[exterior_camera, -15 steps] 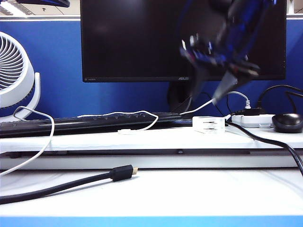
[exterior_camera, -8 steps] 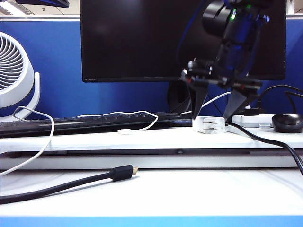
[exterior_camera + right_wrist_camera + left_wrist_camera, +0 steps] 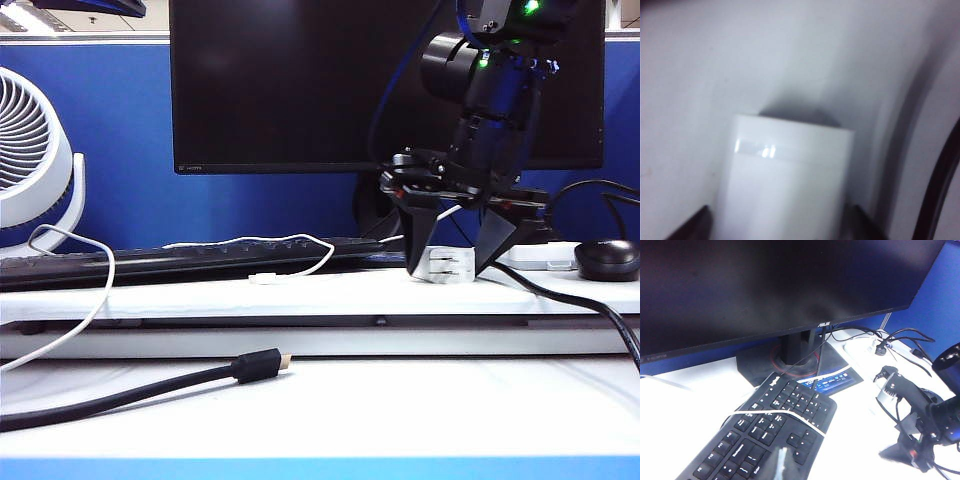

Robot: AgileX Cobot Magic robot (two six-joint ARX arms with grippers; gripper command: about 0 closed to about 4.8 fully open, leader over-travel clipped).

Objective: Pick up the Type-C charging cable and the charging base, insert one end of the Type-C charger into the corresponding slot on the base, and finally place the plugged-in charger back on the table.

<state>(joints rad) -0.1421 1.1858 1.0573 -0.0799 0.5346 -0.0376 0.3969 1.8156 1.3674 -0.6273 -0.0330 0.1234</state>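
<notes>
Far left, beyond the fan [image 3: 30, 150]: left gripper out of sight, pressed together, idle. Mid-shelf: Type-C charging cable [image 3: 262, 278] lying loose across the keyboard [image 3: 150, 262], untouched. Right: right gripper [image 3: 459, 262] spread, straddling the charging base [image 3: 441, 264] (fingers flanking both sides), apparently to clamp it next.

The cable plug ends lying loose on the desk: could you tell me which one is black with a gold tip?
The thick black cable's plug on the lower front surface; the small white plug lies on the raised shelf behind it.
</notes>
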